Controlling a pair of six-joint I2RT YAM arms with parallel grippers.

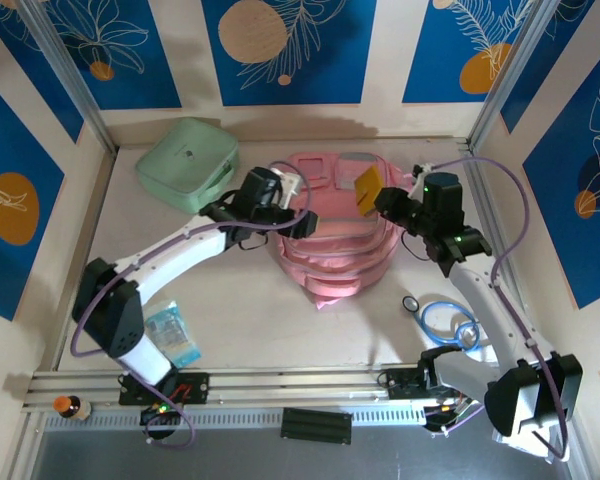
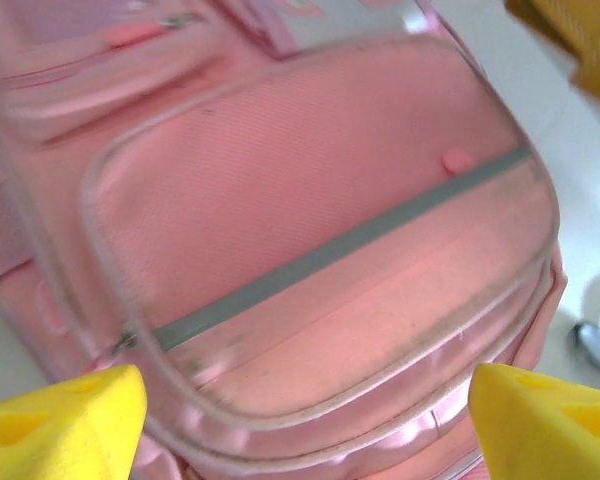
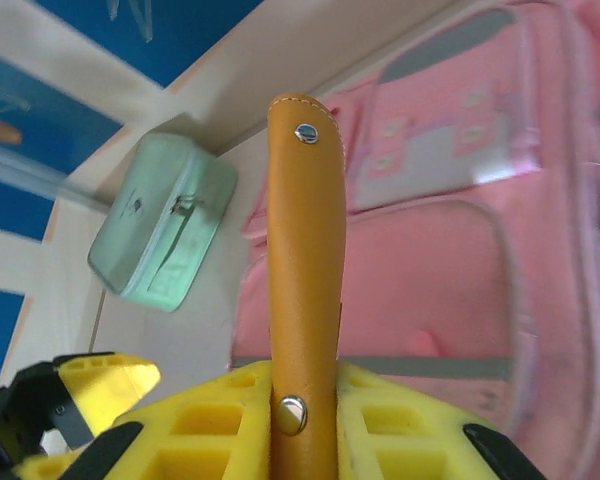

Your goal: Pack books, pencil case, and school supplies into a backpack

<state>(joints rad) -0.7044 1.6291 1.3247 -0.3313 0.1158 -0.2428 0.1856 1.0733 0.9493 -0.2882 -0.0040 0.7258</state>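
Observation:
The pink backpack (image 1: 337, 243) lies front side up in the middle of the table, and its front pockets (image 2: 310, 220) lie under my left gripper. My left gripper (image 1: 292, 214) hangs open just above the backpack's left side, its yellow fingertips (image 2: 65, 420) wide apart with nothing between them. My right gripper (image 3: 305, 400) is shut on the tan pencil case (image 3: 305, 250) and holds it upright. It carries the pencil case (image 1: 368, 187) above the backpack's upper right corner. The books are out of view.
A mint-green square zip case (image 1: 187, 162) lies at the back left. A blue cord loop with a round metal end (image 1: 446, 320) lies near the right arm. A clear packet (image 1: 172, 336) lies by the left arm's base. Walls close in the table on three sides.

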